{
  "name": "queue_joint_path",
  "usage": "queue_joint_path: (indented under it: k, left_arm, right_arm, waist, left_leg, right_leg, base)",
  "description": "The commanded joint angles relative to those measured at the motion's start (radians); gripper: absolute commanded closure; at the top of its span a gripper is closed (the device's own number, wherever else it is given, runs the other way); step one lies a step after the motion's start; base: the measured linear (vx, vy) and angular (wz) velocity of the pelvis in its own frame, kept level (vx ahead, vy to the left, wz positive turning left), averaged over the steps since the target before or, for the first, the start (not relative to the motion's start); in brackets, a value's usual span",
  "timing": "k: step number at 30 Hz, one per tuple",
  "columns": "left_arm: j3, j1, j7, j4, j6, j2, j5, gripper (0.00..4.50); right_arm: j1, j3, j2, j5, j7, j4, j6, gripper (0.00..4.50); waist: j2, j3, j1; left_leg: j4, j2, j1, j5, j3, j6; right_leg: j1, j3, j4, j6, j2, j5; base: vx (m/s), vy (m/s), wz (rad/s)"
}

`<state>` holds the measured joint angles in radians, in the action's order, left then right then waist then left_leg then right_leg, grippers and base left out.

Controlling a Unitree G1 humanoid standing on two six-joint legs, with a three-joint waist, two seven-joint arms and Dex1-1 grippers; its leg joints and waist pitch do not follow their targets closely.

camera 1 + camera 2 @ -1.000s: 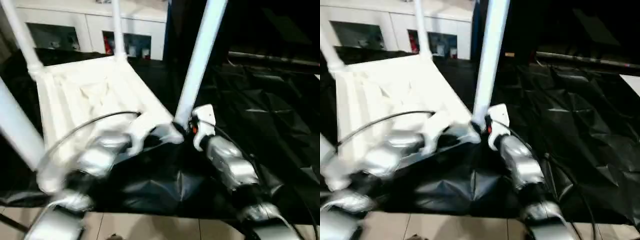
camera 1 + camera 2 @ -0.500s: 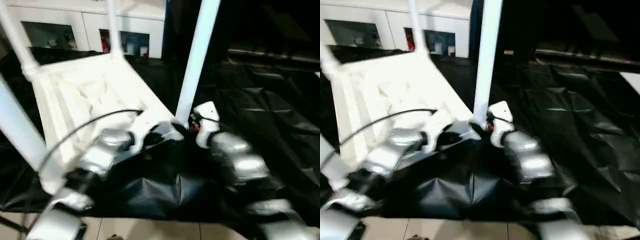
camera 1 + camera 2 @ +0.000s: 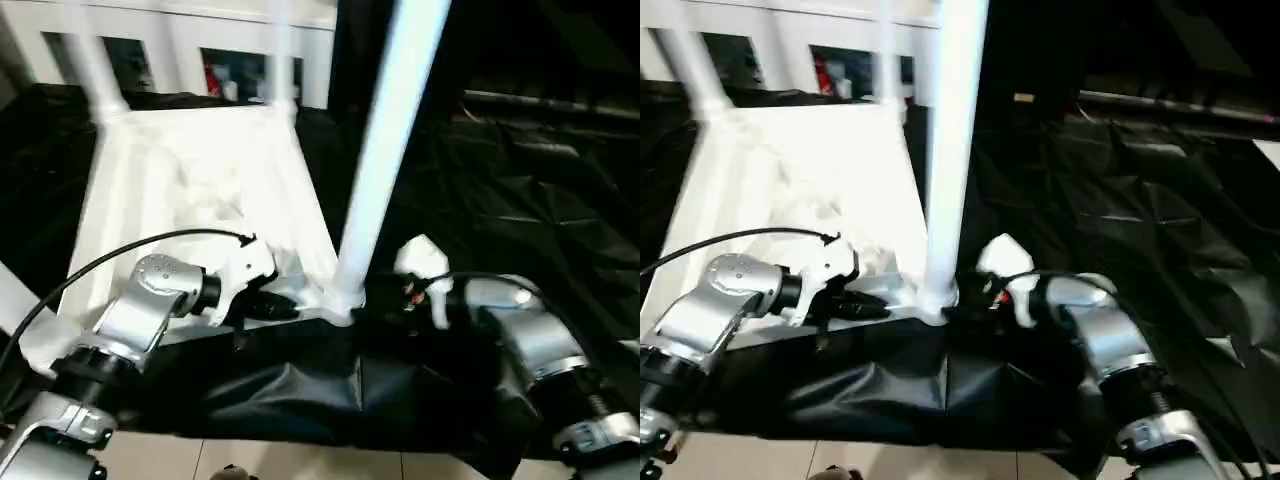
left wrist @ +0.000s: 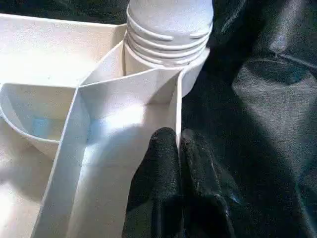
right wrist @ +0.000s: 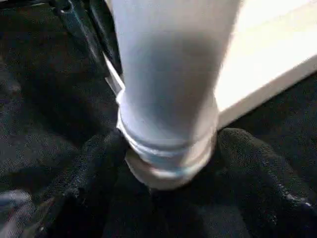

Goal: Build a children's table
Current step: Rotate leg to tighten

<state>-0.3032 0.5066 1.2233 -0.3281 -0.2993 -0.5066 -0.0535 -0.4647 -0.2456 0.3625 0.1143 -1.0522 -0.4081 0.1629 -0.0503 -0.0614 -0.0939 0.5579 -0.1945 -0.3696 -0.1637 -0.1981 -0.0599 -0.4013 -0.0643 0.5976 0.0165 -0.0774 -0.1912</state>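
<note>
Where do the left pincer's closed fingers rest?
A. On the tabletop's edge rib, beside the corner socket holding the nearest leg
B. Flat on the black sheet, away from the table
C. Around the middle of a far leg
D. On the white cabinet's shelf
A: the left pincer, fingers pressed together, sits on the tabletop rim rib just below the leg seated in its corner socket.

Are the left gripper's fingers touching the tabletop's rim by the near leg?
Touching: the left wrist view shows the shut fingers pressed on the tabletop's rim wall.

Dim scene; white table top point(image 3: 200, 180) glares, overexposed; head views motion-blurred; near leg point(image 5: 168, 89) out of focus.
</note>
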Motion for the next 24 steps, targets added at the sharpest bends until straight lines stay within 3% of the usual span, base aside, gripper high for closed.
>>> queue_joint_path:
  k: [1, 9, 17, 24]
  left_arm:
    - [-0.048, -0.014, 0.047, 0.022, -0.004, 0.005, -0.009, 4.50]
    - [-0.047, -0.015, 0.051, 0.023, -0.003, 0.011, -0.009, 4.50]
    - [-0.046, -0.017, 0.043, 0.020, 0.002, 0.010, -0.006, 4.50]
    - [-0.045, -0.020, 0.039, 0.021, 0.002, 0.007, -0.003, 4.50]
  right_arm:
    - [-0.017, 0.006, 0.004, 0.003, 0.002, -0.004, -0.003, 1.18]
    - [-0.019, 0.002, -0.012, 0.011, -0.016, -0.014, -0.012, 1.18]
    - [-0.021, 0.005, -0.035, 0.015, -0.015, -0.038, -0.020, 1.18]
    - [-0.027, 0.011, -0.054, 0.015, -0.010, -0.061, -0.026, 1.33]
  waist:
    - [0.008, 0.052, 0.003]
    - [0.002, 0.060, 0.002]
    - [0.003, 0.058, 0.001]
    - [0.004, 0.059, 0.001]
  left_leg:
    - [-0.062, -0.046, 0.023, -0.234, 0.019, 0.010]
    - [-0.052, -0.042, 0.019, -0.150, 0.015, 0.041]
    - [-0.053, -0.043, 0.020, -0.184, 0.016, 0.028]
    - [-0.051, -0.042, 0.020, -0.170, 0.016, 0.029]
  right_leg:
    - [0.042, 0.050, -0.064, 0.201, -0.069, -0.192]
    - [0.048, 0.049, -0.049, 0.225, -0.066, -0.067]
    - [0.046, 0.049, -0.054, 0.219, -0.069, -0.129]
    - [0.046, 0.050, -0.049, 0.221, -0.067, -0.105]
  base:
    - [0.000, 0.000, 0.00]
    - [0.000, 0.000, 0.00]
    - [0.000, 0.000, 0.00]
    - [0.000, 0.000, 0.00]
